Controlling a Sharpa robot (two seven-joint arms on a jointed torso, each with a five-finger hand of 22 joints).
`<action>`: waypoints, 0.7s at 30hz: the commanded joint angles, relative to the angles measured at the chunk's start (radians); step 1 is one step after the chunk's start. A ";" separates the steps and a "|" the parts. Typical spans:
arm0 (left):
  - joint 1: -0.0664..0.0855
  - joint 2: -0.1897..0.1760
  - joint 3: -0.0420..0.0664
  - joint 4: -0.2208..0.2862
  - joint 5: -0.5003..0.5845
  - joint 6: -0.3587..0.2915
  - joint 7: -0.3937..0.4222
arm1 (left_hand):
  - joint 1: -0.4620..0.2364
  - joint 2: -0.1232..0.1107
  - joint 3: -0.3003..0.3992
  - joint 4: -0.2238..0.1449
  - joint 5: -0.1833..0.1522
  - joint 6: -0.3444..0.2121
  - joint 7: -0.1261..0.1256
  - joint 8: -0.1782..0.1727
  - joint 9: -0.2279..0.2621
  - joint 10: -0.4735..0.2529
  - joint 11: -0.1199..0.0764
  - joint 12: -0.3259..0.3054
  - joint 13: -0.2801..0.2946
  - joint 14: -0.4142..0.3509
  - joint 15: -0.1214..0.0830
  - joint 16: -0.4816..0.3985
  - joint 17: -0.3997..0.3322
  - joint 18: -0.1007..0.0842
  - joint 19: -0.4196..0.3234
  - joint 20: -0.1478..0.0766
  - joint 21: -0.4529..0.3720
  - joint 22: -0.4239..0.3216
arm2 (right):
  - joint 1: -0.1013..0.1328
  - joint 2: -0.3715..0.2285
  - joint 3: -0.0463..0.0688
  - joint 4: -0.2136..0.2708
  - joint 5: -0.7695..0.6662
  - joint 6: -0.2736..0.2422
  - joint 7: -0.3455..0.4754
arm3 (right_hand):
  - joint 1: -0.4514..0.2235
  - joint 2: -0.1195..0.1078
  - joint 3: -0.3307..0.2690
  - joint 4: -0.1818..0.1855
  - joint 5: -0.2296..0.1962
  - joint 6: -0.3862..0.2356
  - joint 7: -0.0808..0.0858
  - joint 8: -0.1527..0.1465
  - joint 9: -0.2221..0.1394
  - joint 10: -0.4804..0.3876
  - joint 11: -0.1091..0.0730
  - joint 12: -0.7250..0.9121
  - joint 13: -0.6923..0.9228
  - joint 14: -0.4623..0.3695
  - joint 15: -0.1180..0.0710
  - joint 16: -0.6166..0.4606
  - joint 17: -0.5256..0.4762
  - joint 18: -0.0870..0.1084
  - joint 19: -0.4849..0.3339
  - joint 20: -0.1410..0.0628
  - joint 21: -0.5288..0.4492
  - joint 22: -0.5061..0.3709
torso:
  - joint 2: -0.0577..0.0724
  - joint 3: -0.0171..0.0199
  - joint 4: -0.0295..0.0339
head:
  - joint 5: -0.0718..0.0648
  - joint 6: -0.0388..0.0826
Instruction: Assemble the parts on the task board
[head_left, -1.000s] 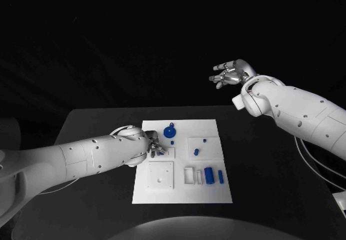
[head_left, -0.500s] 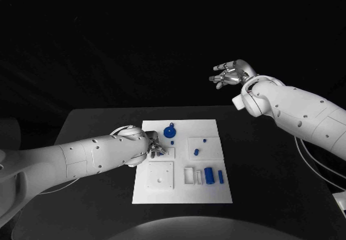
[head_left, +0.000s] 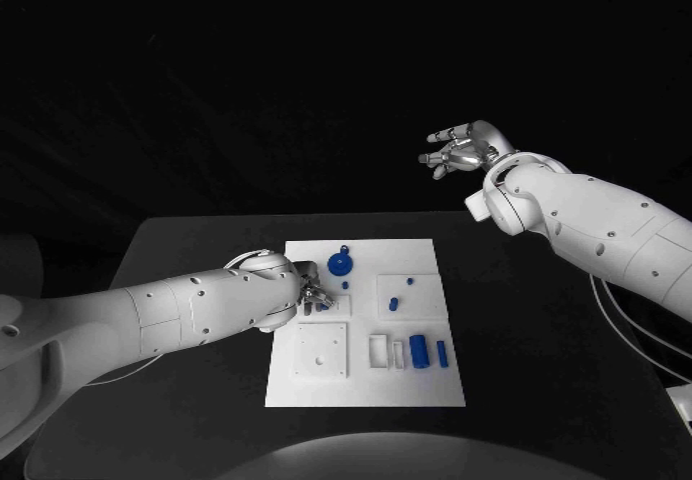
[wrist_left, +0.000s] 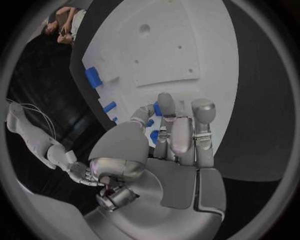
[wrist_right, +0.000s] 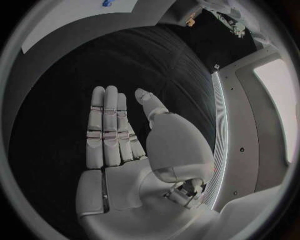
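Head view: black table (head_left: 188, 250), wide and dark, carrying a white task board (head_left: 368, 385) at its middle. Left arm (head_left: 130, 315) reaching in low across the table, its bulk covering the middle of the board's left edge and hiding most of what its hand does. Right arm (head_left: 606, 225) raised well clear of the table, off beyond the board's far-right corner.

On the board: a square raised plate (head_left: 320, 350) at the near left, a wider rectangular plate (head_left: 404, 292) at the right with two small blue parts on it, and a row of white slots (head_left: 387, 351) beside a blue cylinder (head_left: 418, 351) and a thinner blue bar (head_left: 441, 352). Round blue disc (head_left: 339, 265) with a small stem, lying at the far middle, just beside the left hand.

Left hand (head_left: 312, 297) down on the board between the disc and the raised plate, fingers bunched. Left wrist view: fingers (wrist_left: 181, 130) curled forward over the board, with bits of blue (wrist_left: 154, 136) showing between thumb and fingertips; whether pinched or merely underneath, cannot tell.

Right hand (head_left: 459, 148) up in the air, fingers apart and loosely bent, holding nothing. Right wrist view: palm flat, fingers (wrist_right: 106, 125) straight and side by side, thumb apart, black curtain beyond.
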 joint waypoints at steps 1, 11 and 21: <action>-0.005 0.007 -0.001 -0.007 -0.004 0.027 0.002 | 0.007 0.001 0.173 -0.172 -0.012 0.011 -0.006 0.002 0.000 0.001 -0.006 -0.006 0.001 0.006 0.004 0.001 0.000 -0.017 0.003 0.005 -0.007 0.063 | 0.000 0.001 0.001 0.000 0.002 0.011 0.001 | -0.003 0.010 -0.008 0.000 0.006 0.002 0.001 0.005 0.001 -0.008 0.001 0.000 -0.002 -0.005 0.003 -0.002 -0.001 -0.019 -0.007 0.001 0.006 -0.006 | 0.000 0.0001 -0.0007 | -0.002 -0.001; -0.017 0.015 -0.001 -0.016 0.004 0.043 0.004 | 0.015 -0.008 0.157 -0.167 -0.026 0.020 -0.006 -0.015 -0.019 0.002 -0.005 -0.009 -0.001 0.006 0.005 -0.001 -0.001 -0.017 0.001 0.006 -0.013 0.062 | 0.000 0.001 0.001 0.000 0.003 0.014 0.001 | -0.004 0.010 -0.009 0.001 0.007 -0.002 0.001 0.004 0.001 -0.009 0.001 0.000 -0.001 -0.005 0.003 -0.002 -0.002 -0.019 -0.007 0.001 0.006 -0.010 | 0.000 -0.0002 0.0000 | -0.007 -0.002; -0.018 0.003 0.000 -0.016 0.022 0.037 0.003 | -0.005 -0.068 0.063 -0.076 -0.104 0.032 -0.015 -0.053 -0.139 -0.008 -0.011 -0.012 -0.001 0.002 -0.001 -0.024 -0.023 -0.023 0.000 0.000 -0.046 0.053 | 0.000 -0.003 0.001 -0.001 0.008 0.015 -0.003 | -0.013 0.007 -0.018 0.018 0.021 -0.018 0.002 0.004 0.001 -0.014 0.003 0.004 0.001 -0.007 0.004 0.000 0.000 -0.019 -0.005 0.003 0.003 -0.028 | 0.000 -0.0008 0.0001 | -0.009 0.001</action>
